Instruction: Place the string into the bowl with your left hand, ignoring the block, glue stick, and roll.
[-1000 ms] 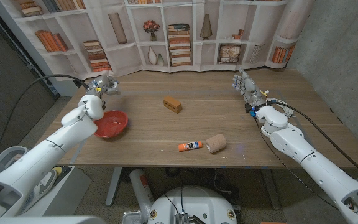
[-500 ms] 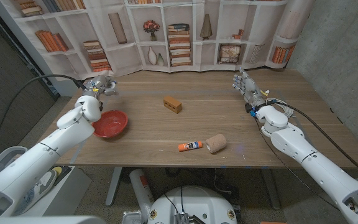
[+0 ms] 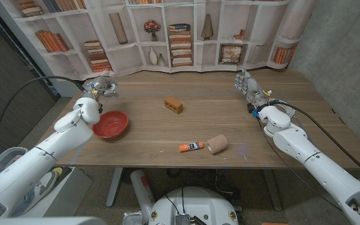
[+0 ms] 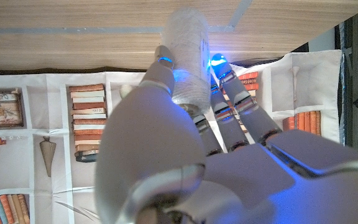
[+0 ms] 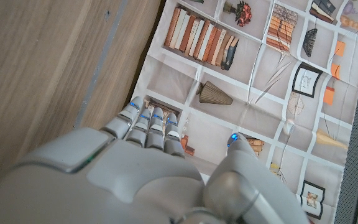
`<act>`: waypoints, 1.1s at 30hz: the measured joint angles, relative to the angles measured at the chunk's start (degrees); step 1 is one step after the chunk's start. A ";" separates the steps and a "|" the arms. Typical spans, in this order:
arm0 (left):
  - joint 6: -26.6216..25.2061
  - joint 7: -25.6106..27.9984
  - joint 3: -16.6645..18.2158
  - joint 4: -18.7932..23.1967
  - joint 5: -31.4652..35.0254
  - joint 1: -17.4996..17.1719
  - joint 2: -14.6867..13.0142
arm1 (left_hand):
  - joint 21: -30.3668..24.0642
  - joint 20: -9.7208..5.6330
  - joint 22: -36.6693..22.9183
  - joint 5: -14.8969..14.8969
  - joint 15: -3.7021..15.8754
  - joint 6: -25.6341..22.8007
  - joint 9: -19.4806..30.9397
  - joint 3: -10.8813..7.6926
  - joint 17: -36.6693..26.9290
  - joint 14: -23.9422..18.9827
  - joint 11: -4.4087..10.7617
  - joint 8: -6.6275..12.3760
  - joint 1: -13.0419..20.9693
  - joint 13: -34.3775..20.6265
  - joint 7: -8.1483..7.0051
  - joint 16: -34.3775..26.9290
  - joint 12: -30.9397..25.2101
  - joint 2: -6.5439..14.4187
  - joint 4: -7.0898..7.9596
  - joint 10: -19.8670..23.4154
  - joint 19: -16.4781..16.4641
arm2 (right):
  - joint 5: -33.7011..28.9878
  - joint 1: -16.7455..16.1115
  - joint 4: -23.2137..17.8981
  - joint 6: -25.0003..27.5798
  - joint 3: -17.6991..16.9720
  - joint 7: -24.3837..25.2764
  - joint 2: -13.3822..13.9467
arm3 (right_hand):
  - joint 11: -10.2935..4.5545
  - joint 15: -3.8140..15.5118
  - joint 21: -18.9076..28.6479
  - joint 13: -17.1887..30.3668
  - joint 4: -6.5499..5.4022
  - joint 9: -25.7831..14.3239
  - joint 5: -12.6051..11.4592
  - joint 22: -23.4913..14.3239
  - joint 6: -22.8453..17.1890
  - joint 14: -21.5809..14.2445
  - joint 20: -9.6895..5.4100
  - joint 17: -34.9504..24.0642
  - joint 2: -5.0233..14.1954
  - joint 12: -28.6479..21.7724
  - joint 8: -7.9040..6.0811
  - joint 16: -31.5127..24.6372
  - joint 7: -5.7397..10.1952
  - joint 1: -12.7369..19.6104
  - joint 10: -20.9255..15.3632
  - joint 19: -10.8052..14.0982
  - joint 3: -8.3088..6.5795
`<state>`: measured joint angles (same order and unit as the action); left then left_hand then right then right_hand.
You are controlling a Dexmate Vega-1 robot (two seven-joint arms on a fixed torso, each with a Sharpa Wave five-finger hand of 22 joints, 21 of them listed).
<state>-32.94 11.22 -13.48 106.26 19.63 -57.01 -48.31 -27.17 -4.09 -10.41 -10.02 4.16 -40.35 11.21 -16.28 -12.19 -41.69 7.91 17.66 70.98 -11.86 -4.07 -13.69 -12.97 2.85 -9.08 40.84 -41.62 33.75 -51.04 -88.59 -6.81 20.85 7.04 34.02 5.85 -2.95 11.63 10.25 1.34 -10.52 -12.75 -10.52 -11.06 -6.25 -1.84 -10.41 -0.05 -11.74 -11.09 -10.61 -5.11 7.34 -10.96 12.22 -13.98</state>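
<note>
String spool (image 4: 188, 56), white and cylindrical, was clamped between the thumb and the fingers (image 4: 238, 109) of the left hand (image 3: 100, 85). In the head view that hand was raised near the table's (image 3: 230, 119) far left corner, beyond the bowl (image 3: 110, 124); the spool itself was too small to make out there. The left wrist view showed the spool standing along the fingers, with the wooden tabletop behind it.

The red bowl sat near the table's left edge, on the near side of the left hand and just beside the left forearm. It was empty.

The block (image 3: 174, 104), tan and brick-shaped, lay toward the middle of the table, well apart from the bowl. Nearer the front edge lay the glue stick (image 3: 191, 147), orange with a white body, and just beside it, on its right, the beige roll (image 3: 217, 144). None of the three lay between the left hand and the bowl.

The right hand (image 3: 245, 85) stood near the table's far right corner with nothing in it. In the right wrist view its fingers (image 5: 148, 124) lay side by side, extended, with the thumb apart from them.

A bookshelf-printed backdrop (image 3: 186, 31) ran behind the far edge.
</note>
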 measured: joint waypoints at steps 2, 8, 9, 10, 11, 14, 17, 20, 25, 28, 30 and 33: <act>-0.04 0.01 0.18 0.30 -0.06 -0.29 -0.05 | 0.00 0.00 0.00 -0.06 0.00 0.00 0.00 0.00 0.01 0.00 0.00 -0.38 0.00 0.00 0.00 0.00 0.01 0.00 0.00 0.00 0.00 | -0.01 0.00 0.11 -0.09 0.00 -0.06 0.00 | 0.00 0.00 0.00 0.00 0.00 0.00 0.00 0.00 0.00 0.00 0.00 0.00 0.00 0.00 0.00 0.00 0.00 0.00 0.00 0.00 0.00; -0.81 0.10 1.88 2.80 -0.45 -2.54 -0.56 | 0.00 0.00 0.00 -0.22 -0.08 0.00 0.00 0.00 -0.12 0.08 -0.01 -0.43 0.00 0.00 0.00 0.09 0.39 0.00 0.00 0.01 0.00 | -0.02 0.06 0.68 -0.88 -0.03 -0.45 -0.22 | 0.00 -0.01 0.00 0.00 0.00 0.00 0.00 0.00 0.00 -0.44 0.00 0.00 0.00 0.00 0.00 0.00 0.00 0.00 0.00 0.00 0.00; -0.88 0.10 2.03 3.06 -0.45 -2.76 -0.64 | 0.00 0.00 0.00 -0.22 -0.08 0.00 0.00 0.00 -0.16 0.08 -0.01 -0.43 0.00 0.00 0.00 0.09 0.39 0.00 0.00 0.01 0.00 | -0.01 0.06 0.72 -0.97 -0.04 -0.50 -0.23 | 0.00 -0.02 0.00 0.00 0.00 0.00 0.00 0.00 0.00 -0.45 0.00 0.00 0.00 0.00 0.00 0.00 0.00 0.00 0.00 0.00 0.00; -0.94 0.10 2.30 3.56 -0.45 -3.15 -0.70 | 0.00 0.00 0.00 -0.22 -0.08 0.00 0.00 0.00 -0.19 0.08 -0.01 -0.43 0.00 0.00 0.00 0.09 0.40 0.00 0.00 0.01 0.00 | -0.01 0.07 0.75 -1.13 -0.04 -0.60 -0.24 | 0.00 -0.02 0.00 0.00 0.00 0.00 0.00 0.00 0.00 -0.45 0.00 0.00 0.00 0.00 0.00 0.00 0.00 0.00 0.00 0.00 0.00; -1.20 0.11 2.46 3.92 -0.45 -3.46 -0.76 | 0.00 0.00 0.00 -0.22 -0.08 0.00 0.00 0.00 -0.20 0.08 -0.01 -0.43 0.00 0.00 0.00 0.09 0.41 0.00 0.00 0.01 0.00 | -0.01 0.07 0.90 -1.29 -0.06 -0.69 -0.30 | 0.00 -0.02 0.00 0.00 0.00 0.00 0.00 0.00 0.00 -0.45 0.00 0.00 0.00 0.00 0.00 0.00 0.00 0.00 0.00 0.00 0.00; -1.73 0.10 3.10 5.13 -0.46 -4.56 -1.00 | 0.00 0.00 0.00 -0.22 -0.08 0.00 0.00 0.00 -0.22 0.08 -0.01 -0.43 0.00 0.00 0.00 0.09 0.45 0.00 0.00 0.01 0.00 | -0.01 0.08 1.22 -1.72 -0.08 -0.98 -0.39 | 0.00 -0.02 0.00 0.00 0.00 0.00 0.00 0.00 0.00 -0.44 0.00 0.00 0.00 0.00 0.00 0.00 0.00 0.00 0.00 0.00 0.00; -2.05 0.03 3.71 6.23 -0.46 -5.44 -1.09 | 0.00 0.00 0.00 -0.22 -0.08 0.00 0.00 0.00 -0.22 0.08 -0.01 -0.44 0.00 0.00 0.00 0.09 0.46 0.00 0.00 0.01 0.00 | 0.03 0.09 1.35 -2.05 -0.12 -1.21 -0.41 | 0.00 -0.01 0.00 0.00 0.00 0.00 0.00 0.00 0.00 -0.44 0.21 0.00 0.00 0.00 0.00 0.00 0.00 0.00 0.00 0.21 0.00; -2.29 -0.01 4.26 7.20 -0.46 -6.32 -1.27 | 0.00 0.00 0.00 -0.22 -0.08 0.00 0.00 0.00 -0.22 0.08 -0.01 -0.83 0.00 0.00 0.01 0.09 0.50 0.00 0.00 0.01 0.00 | 0.08 0.08 1.44 -2.33 -0.20 -1.39 -0.41 | 0.00 -0.01 0.00 0.00 0.00 0.00 0.00 0.00 0.00 -0.44 0.21 0.00 0.00 0.00 0.00 0.00 0.00 0.00 0.00 0.21 0.00; -2.62 -0.04 5.19 9.08 -0.45 -8.01 -1.37 | 0.00 0.00 0.00 -0.22 -0.09 -0.31 0.00 0.00 -0.22 0.09 0.03 -0.87 0.00 0.00 0.09 0.39 0.53 0.00 0.00 0.33 0.00 | 0.27 -0.16 1.44 -2.70 -0.35 -1.67 -0.30 | 0.00 -0.01 0.00 0.00 0.00 0.00 0.00 0.00 0.00 -0.43 0.21 0.00 0.00 0.00 0.00 0.00 0.00 0.00 0.00 0.21 0.00; -2.97 -0.06 5.56 9.79 -0.36 -8.68 -1.37 | 0.00 0.00 0.00 -0.21 -0.09 -0.31 0.00 0.19 -0.22 0.09 -0.03 -0.87 0.00 0.00 0.09 0.43 0.67 0.00 0.19 0.40 0.00 | 0.36 -0.38 1.44 -2.84 -0.55 -1.81 -0.12 | 0.00 -0.01 0.00 0.00 0.24 0.00 0.00 0.00 0.00 -0.43 0.21 0.00 0.00 0.00 0.00 0.00 0.00 0.00 0.01 0.21 0.24; -3.15 -0.14 5.77 10.35 -0.28 -9.09 -1.37 | 0.00 0.00 0.00 -0.21 -0.09 -0.31 0.00 0.25 -0.22 0.09 -0.03 -0.87 0.00 0.00 0.09 0.43 0.67 0.00 0.25 0.40 0.00 | 0.41 -0.49 1.44 -2.92 -0.61 -1.89 -0.02 | 0.00 -0.01 0.00 0.00 0.24 0.00 0.00 0.00 0.00 -0.43 0.21 0.00 0.00 0.00 0.00 0.00 0.00 0.00 0.01 0.21 0.24; -3.79 -0.32 6.20 11.63 0.00 -10.18 -1.41 | 0.00 0.00 0.00 -0.19 -0.09 -0.31 0.00 0.25 -0.21 0.09 -0.03 -0.87 0.00 0.00 0.09 0.43 0.67 0.00 0.25 0.40 0.00 | 0.59 -0.72 1.27 -3.08 -0.81 -2.06 0.26 | 0.00 -0.01 0.00 0.00 0.24 0.00 0.00 0.00 0.00 -0.42 0.21 0.00 0.00 0.00 0.00 0.00 0.00 0.00 0.01 0.21 0.24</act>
<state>-36.72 10.90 -7.28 117.89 19.63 -67.20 -49.73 -27.17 -4.09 -10.41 -10.21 4.07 -40.66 11.21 -16.03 -12.40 -41.60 7.88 16.79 70.97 -11.85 -3.99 -13.26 -12.29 2.85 -8.84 41.24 -41.62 34.34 -51.76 -87.32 -9.89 20.04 4.97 34.28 5.85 -2.96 11.63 10.25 1.58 -10.52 -12.75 -10.51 -11.06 -6.67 -1.63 -10.41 -0.05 -11.75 -11.09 -10.61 -5.11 7.34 -10.95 12.43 -13.74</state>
